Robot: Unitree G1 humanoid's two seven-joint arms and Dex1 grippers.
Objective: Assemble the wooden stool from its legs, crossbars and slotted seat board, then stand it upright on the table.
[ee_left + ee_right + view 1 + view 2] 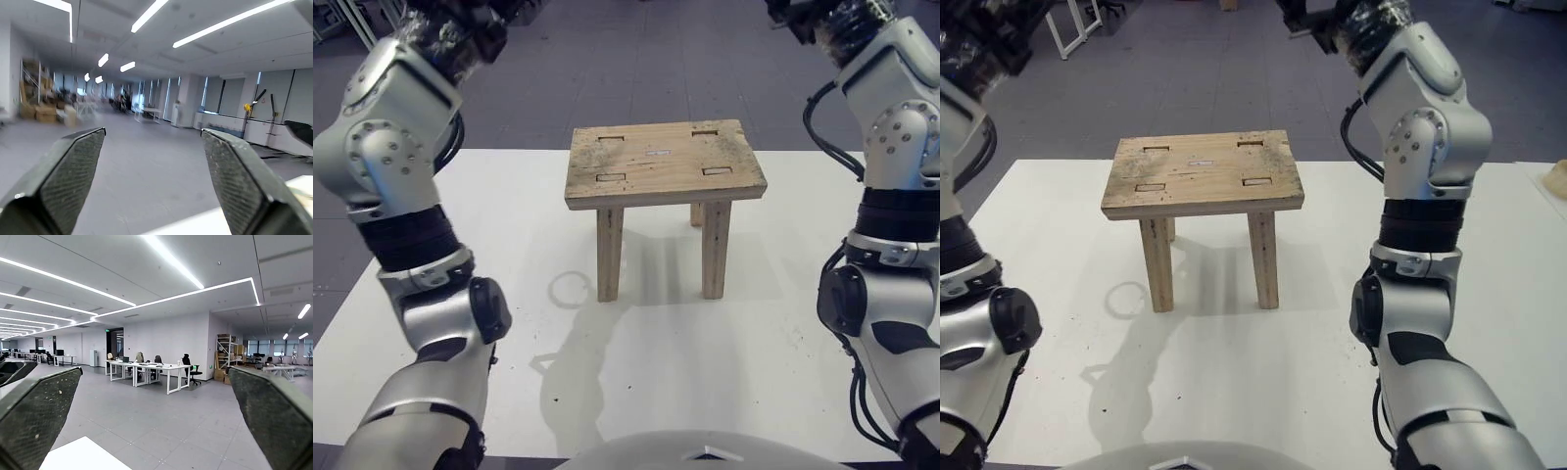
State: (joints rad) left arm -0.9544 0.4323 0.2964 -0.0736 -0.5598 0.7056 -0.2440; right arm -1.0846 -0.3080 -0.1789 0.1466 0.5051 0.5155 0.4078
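The wooden stool stands upright on its legs on the white table, near the far middle. Its slotted seat board faces up, with tenon ends filling the slots. Both arms are raised high at the table's sides, well clear of the stool. In the left wrist view my left gripper is open, with nothing between its fingers. The right wrist view has my right gripper open as well, its pads wide apart and facing out into the room.
A faint ring-shaped shadow lies on the table beside the stool's front left leg. The table's far edge runs just behind the stool. Office floor, desks and shelves stretch beyond.
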